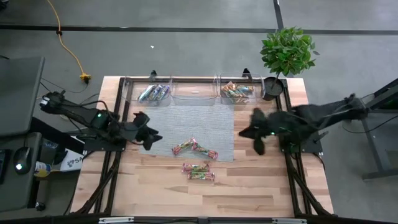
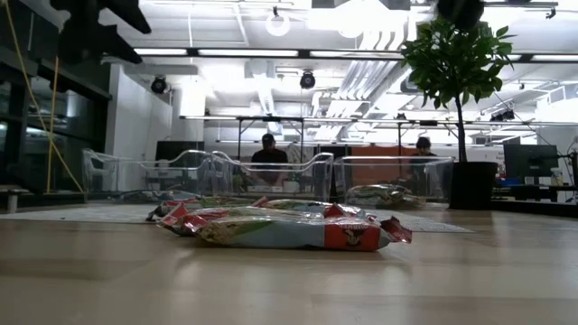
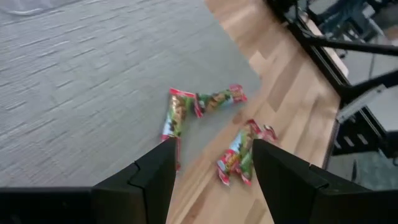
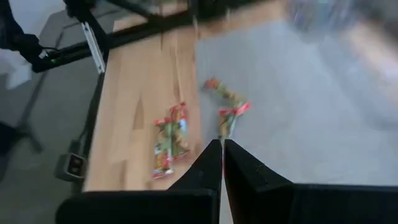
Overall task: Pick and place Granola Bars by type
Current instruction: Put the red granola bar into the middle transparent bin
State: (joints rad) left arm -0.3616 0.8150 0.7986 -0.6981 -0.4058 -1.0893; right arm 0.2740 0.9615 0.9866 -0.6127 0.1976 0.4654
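Several loose granola bars with green-and-red wrappers lie flat near the table's middle: two point(image 1: 185, 146) point(image 1: 205, 151) on the near edge of the grey mat point(image 1: 186, 118), two point(image 1: 196, 168) point(image 1: 201, 177) on the bare wood. The low view shows them as a heap point(image 2: 289, 226). My left gripper point(image 1: 149, 137) point(image 3: 211, 168) hovers open to their left, above the mat's left edge. My right gripper point(image 1: 256, 140) point(image 4: 222, 149) hovers shut to their right, holding nothing. Blue-silver bars point(image 1: 153, 93) lie in the left clear bin, green-orange bars point(image 1: 235, 92) in the right one.
Three clear bins stand in a row along the far edge; the middle one point(image 1: 194, 92) holds no bars. A potted plant point(image 1: 287, 53) stands at the far right corner. Black frame rails run along both table sides. Bare wood point(image 1: 186, 199) lies toward the near edge. People sit far behind.
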